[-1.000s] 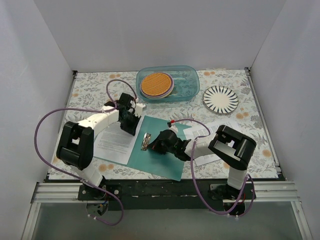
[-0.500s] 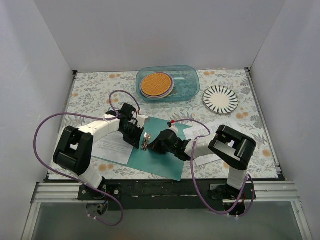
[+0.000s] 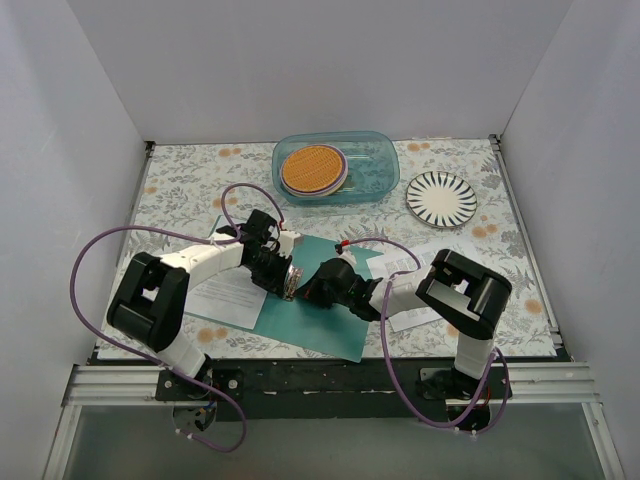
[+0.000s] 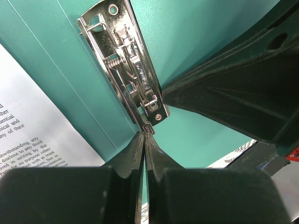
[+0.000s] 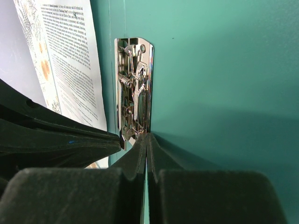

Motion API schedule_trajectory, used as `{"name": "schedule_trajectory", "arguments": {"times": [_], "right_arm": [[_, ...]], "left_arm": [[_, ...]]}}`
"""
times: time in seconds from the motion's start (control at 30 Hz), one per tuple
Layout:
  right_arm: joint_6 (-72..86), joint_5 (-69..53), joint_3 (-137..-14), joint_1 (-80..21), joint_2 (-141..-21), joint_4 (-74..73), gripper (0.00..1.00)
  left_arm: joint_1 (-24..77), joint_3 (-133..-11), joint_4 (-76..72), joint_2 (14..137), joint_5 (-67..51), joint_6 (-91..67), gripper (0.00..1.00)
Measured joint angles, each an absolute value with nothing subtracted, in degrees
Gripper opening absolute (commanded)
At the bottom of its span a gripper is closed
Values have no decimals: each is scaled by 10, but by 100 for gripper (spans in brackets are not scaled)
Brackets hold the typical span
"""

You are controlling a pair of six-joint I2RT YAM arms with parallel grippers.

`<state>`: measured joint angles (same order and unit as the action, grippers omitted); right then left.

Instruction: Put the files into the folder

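The folder (image 3: 322, 322) lies open and flat on the desk (image 3: 180, 180), between the two arms, teal inner face up. Its silver clip (image 3: 292, 283) sits at the spine and appears flat against the cover.

**Pincer state**
- Left pincer (image 3: 284, 277): fingers together, nothing visible between them. The tips sit at the near end of the clip, touching it or just beside it.
- Right pincer (image 3: 306, 290): fingers together, nothing held. The tips meet the same end of the clip from the other side.

**Files**
- One printed sheet (image 3: 228, 292) lies on the folder's left cover, beside the spine — not under the clip.
- Further sheets (image 3: 405, 262) lie on the desk just beside the folder's right edge, partly hidden by the right arm.

**Progress**
The folder is open and both arms are at the clip, so the step in hand is judged to be working the clip. No sheet is secured. Left to do — raise the clip, gather the sheets under it, clamp, and close the cover.
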<state>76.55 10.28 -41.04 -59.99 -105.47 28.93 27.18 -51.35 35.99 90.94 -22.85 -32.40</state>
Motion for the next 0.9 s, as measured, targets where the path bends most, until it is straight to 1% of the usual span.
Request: {"name": "schedule_trajectory", "arguments": {"times": [0.3, 0.47, 0.9], "right_arm": [[766, 100, -410, -599, -1056, 291, 1], [766, 98, -410, -598, -1056, 292, 1], [769, 96, -407, -597, -1058, 300, 1]], "left_arm": [[277, -514, 357, 910, -219, -331, 0], [296, -516, 353, 919, -197, -338, 0], [314, -550, 392, 933, -170, -350, 0]]}}
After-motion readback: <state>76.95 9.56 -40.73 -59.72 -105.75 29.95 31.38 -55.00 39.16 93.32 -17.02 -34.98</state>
